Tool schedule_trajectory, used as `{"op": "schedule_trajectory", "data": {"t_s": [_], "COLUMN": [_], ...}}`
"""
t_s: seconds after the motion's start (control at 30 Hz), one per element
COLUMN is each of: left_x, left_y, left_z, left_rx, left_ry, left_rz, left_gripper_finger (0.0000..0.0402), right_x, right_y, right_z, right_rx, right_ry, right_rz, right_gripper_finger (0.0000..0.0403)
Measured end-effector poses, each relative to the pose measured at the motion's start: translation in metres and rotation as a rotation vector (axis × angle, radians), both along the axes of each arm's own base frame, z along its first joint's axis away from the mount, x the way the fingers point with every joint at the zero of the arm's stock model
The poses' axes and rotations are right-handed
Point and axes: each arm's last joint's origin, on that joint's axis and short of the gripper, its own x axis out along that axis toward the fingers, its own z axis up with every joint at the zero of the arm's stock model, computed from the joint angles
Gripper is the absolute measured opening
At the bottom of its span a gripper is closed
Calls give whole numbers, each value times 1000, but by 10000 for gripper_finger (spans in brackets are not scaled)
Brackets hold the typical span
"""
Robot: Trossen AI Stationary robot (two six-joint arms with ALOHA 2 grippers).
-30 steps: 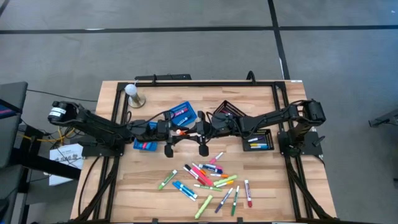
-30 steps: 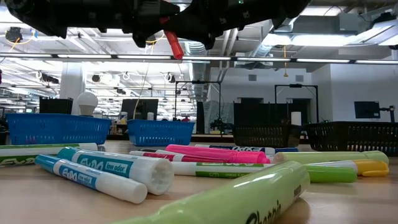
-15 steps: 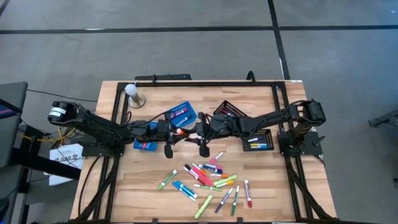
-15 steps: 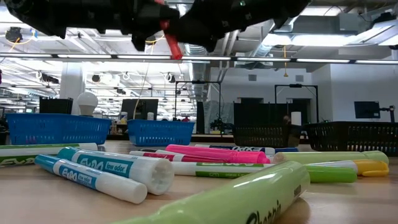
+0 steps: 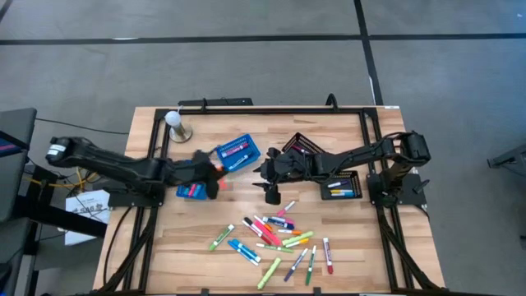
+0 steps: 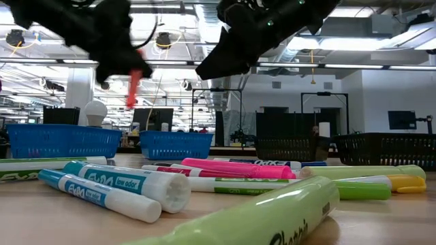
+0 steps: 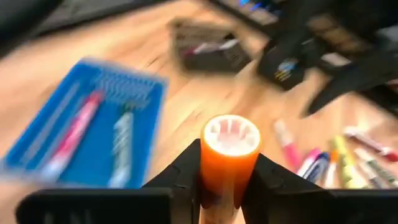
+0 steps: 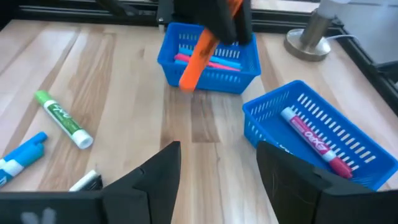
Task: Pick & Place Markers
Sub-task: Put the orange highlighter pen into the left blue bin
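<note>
My left gripper (image 5: 214, 171) is shut on an orange marker (image 6: 131, 85), held in the air left of the table's middle, between two blue baskets (image 5: 238, 152) (image 5: 192, 190). My right gripper (image 5: 265, 170) stands open at the table's middle with nothing between its fingers (image 8: 163, 167). Several more markers (image 5: 275, 238) lie scattered flat on the wood near the front edge. One pink marker (image 8: 314, 140) lies in the nearer blue basket in the right wrist view. My left gripper pinches the orange marker near its upper end (image 8: 214, 28) between its two fingers. In the left wrist view the marker's free end (image 7: 229, 138) sticks out forward from between the fingers. The marker hangs slanting below the gripper, clear of the table and baskets.
Two black mesh baskets (image 5: 300, 146) (image 5: 341, 185) stand at the right, both with markers in them. A white bulb on a round base (image 5: 175, 125) stands at the far left corner. A black frame (image 5: 263, 107) runs along the table's far edge.
The two grippers met at the table's middle around the orange marker. My right gripper has opened and let it go. My left gripper has swung toward the table's left edge with the marker, which now hangs down below it.
</note>
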Motion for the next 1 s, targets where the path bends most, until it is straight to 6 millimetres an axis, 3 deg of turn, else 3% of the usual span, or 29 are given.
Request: {"op": "schedule_trajectory", "data": {"t_s": [0.17, 0.27, 0.5, 0.83, 1.0], "left_x": [-35, -42, -40, -34, -32], "left_y": [13, 14, 14, 12, 12], "left_z": [-10, -12, -15, -47, -46], "left_rx": [-97, -122, -118, -149, -134], "left_ry": [200, 235, 268, 462, 458], "left_rz": [141, 173, 176, 191, 186], "left_gripper_finger": [67, 61, 91, 110, 136], "right_x": [0, 0, 0, 0, 0], "right_y": [1, 1, 1, 4, 13], "right_z": [0, 0, 0, 0, 1], "right_rx": [0, 0, 0, 8, 45], "right_ry": [-1, -2, -2, -3, -3], "right_rz": [2, 1, 1, 19, 96], "right_gripper_finger": [197, 191, 181, 182, 188]}}
